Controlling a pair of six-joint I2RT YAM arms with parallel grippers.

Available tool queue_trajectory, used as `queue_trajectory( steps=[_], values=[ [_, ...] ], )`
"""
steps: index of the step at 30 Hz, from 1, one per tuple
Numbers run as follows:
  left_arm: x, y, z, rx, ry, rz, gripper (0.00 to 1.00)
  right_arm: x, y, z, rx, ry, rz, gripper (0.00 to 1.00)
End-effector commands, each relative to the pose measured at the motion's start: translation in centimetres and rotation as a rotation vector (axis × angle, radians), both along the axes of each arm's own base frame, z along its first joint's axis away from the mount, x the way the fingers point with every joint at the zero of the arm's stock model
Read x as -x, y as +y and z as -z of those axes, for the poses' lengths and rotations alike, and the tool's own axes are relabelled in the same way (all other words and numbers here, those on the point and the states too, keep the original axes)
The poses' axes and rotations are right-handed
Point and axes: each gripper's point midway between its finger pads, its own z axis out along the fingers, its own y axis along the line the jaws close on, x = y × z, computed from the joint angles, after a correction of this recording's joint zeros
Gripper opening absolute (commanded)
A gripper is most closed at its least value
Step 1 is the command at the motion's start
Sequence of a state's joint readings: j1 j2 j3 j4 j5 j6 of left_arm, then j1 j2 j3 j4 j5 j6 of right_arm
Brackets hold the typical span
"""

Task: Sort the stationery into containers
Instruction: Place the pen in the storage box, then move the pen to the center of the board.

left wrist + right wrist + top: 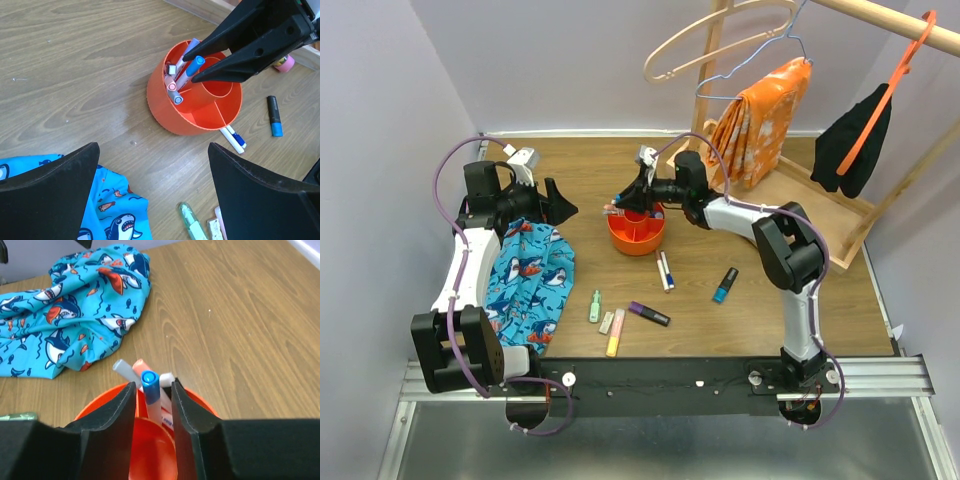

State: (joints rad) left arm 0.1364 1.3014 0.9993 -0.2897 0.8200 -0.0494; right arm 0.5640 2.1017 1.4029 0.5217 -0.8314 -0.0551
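Right gripper (pixel 154 385) over the round red-orange plastic bowl (pixel 636 243), straddling a blue-capped white marker (pixel 150 385)

The marker stands in an outer compartment of the bowl among other pens; the right jaws flank it with a sliver of gap on each side, unclenched. The left gripper (pixel 152 146) hangs wide apart above the wooden table (pixel 820 290), near the blue shark-print cloth (pixel 530 275). A purple marker (pixel 648 313), a blue-and-black marker (pixel 725 285), two white pens (pixel 665 270), a pale green pen (pixel 594 305) and a yellow highlighter (pixel 616 335) lie loose in front of the bowl.
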Motion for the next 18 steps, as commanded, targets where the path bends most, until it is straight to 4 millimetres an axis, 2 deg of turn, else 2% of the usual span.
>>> queue_trajectory(
  steps=[1,4,7,8,10,11,13,14,15,17,18],
  values=[
    [0.6,0.3,-1.2,-0.013,-0.043,-0.016,0.99,1.5,-0.8,-4.1,0.004,-0.088,0.003,0.43],
    [1.1,0.1,-1.6,-0.001,-0.053,-0.021,0.99,2.4,-1.5,-5.4,0.028,-0.095,0.008,0.44],
    [1.8,-0.2,-2.0,0.022,-0.061,-0.02,0.99,4.1,-3.0,-7.1,0.064,-0.086,0.027,0.44],
    [2.0,-0.3,-2.2,0.032,-0.062,-0.022,0.99,5.4,-4.1,-7.7,0.09,-0.064,0.036,0.44],
    [2.6,-0.4,-2.0,0.029,-0.062,-0.033,0.99,6.9,-5.6,-7.1,0.137,-0.027,0.057,0.44],
    [2.8,-0.4,-1.9,0.025,-0.061,-0.038,0.99,8.4,-6.7,-5.9,0.197,0.013,0.049,0.44],
    [3.3,-0.4,-2.0,0.016,-0.062,-0.034,0.99,11.8,-8.8,-4.7,0.269,0.019,-0.015,0.43],
    [3.5,-0.5,-2.0,0.014,-0.062,-0.029,0.99,14.1,-10.6,-2.3,0.377,0.025,-0.088,0.43],
    [3.6,-0.5,-2.0,0.005,-0.065,-0.019,0.99,15.6,-11.7,-1.4,0.423,0.025,-0.131,0.43],
    [3.8,-0.6,-2.1,0.002,-0.059,-0.007,0.99,18.0,-14.1,1.3,0.547,0.057,-0.204,0.42],
    [3.8,-0.6,-2.2,0.003,-0.061,-0.003,0.99,18.3,-15.0,2.2,0.598,0.063,-0.209,0.42]
  ],
)
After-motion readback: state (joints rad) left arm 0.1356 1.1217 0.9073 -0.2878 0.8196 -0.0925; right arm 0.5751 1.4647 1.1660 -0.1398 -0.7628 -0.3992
